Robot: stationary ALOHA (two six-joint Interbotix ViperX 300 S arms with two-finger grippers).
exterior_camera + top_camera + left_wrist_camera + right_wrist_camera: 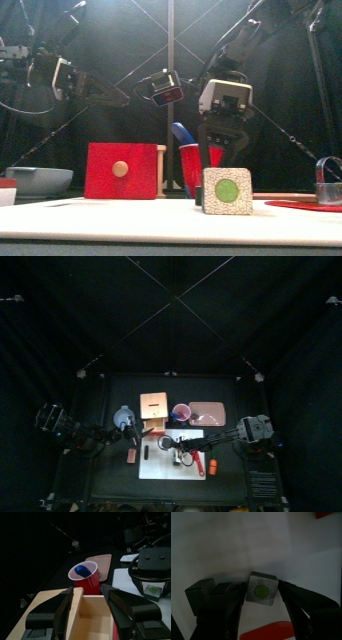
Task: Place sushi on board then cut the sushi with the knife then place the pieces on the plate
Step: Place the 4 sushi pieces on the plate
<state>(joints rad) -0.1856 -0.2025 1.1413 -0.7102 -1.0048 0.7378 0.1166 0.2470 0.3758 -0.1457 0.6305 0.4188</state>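
Note:
One speckled sushi piece (227, 191) with a pale rim and a green centre stands on the white board (160, 464). My right gripper (225, 160) comes down on it from above. In the right wrist view its jaws press both sides of the sushi piece (262, 591). A red cup (85, 576) holding the blue knife (183, 143) stands behind the board, with the pink plate (210, 412) to its right. My left gripper (89, 594) hangs open above the wooden box (154, 407), holding nothing.
The box shows its red drawer front (122, 171) at the left. A blue-grey bowl (38, 180) sits further left. A metal cutter (329, 183) stands at the right edge. A small red toy (131, 456) and an orange toy (211, 466) lie beside the board.

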